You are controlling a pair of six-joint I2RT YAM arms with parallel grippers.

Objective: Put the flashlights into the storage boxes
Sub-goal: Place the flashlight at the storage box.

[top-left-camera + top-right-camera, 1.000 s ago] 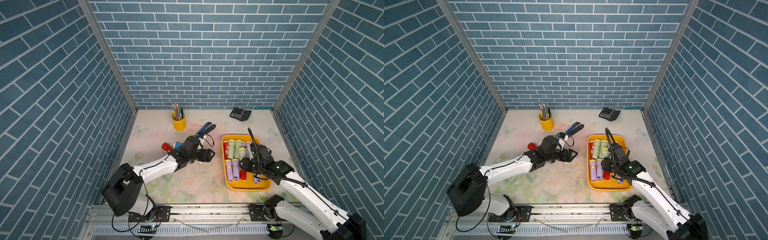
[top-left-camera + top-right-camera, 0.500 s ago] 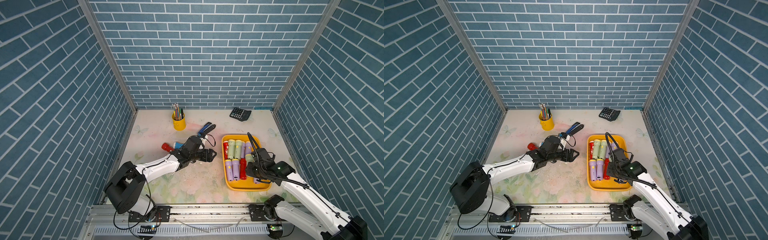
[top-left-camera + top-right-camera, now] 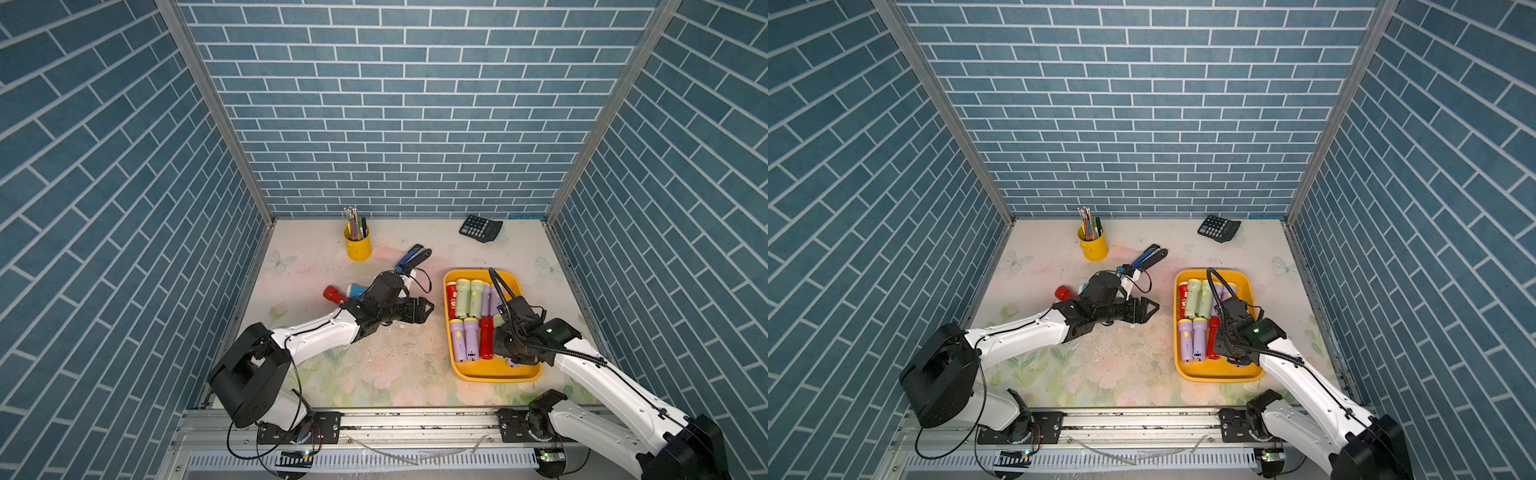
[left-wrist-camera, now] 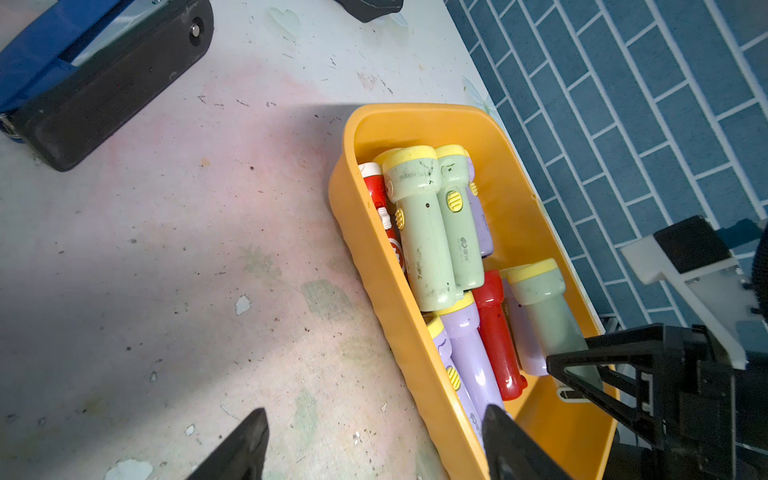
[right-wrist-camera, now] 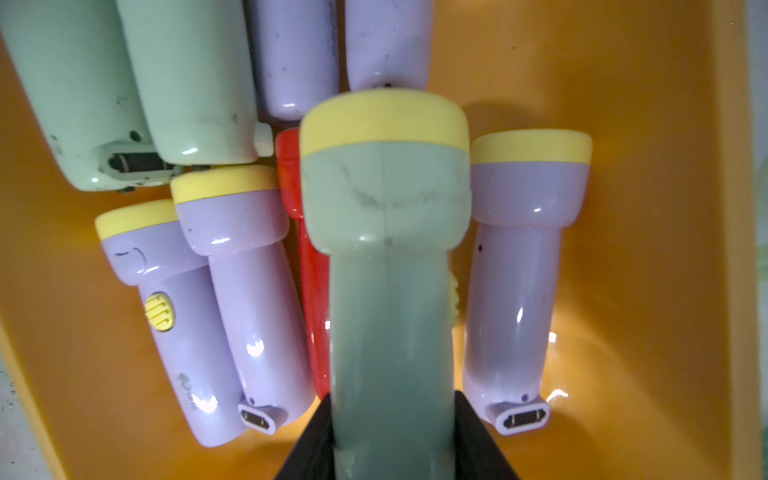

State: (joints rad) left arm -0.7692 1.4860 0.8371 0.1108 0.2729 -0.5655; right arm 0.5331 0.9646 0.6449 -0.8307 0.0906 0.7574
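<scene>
Top and wrist views of the surface [image 3: 374, 365], left to right. At far left a red flashlight [image 3: 331, 294] and a blue flashlight [image 3: 356, 289] lie just beside each other on the surface, outside the tray; the left arm partly hides the blue one. Behind them, near the back wall, stands a yellow pen cup [image 3: 358, 246]. A blue-and-black stapler [image 3: 412, 256] lies between the cup and the tray.

The left gripper [image 3: 428, 309] is over bare surface between the two loose flashlights and the tray. Its jaws stand well apart with nothing between them.

Right of centre is the yellow tray [image 3: 494, 376], which holds the remaining flashlights lying flat. In its far half a red one lies against the left wall, with two pale green flashlights [image 3: 468, 297] side by side next to it and lilac ones beyond. In its near half are three lilac flashlights [image 3: 464, 341] and a red one [image 3: 486, 343].

The right gripper [image 5: 392, 449] is over the near half of the tray. Its jaws are clamped on the handle of another pale green flashlight [image 5: 386, 249], whose yellow head points toward the far end. This flashlight sits above the ones lying in the tray; contact with them cannot be determined.

A black calculator [image 3: 480, 227] lies at the back right.
</scene>
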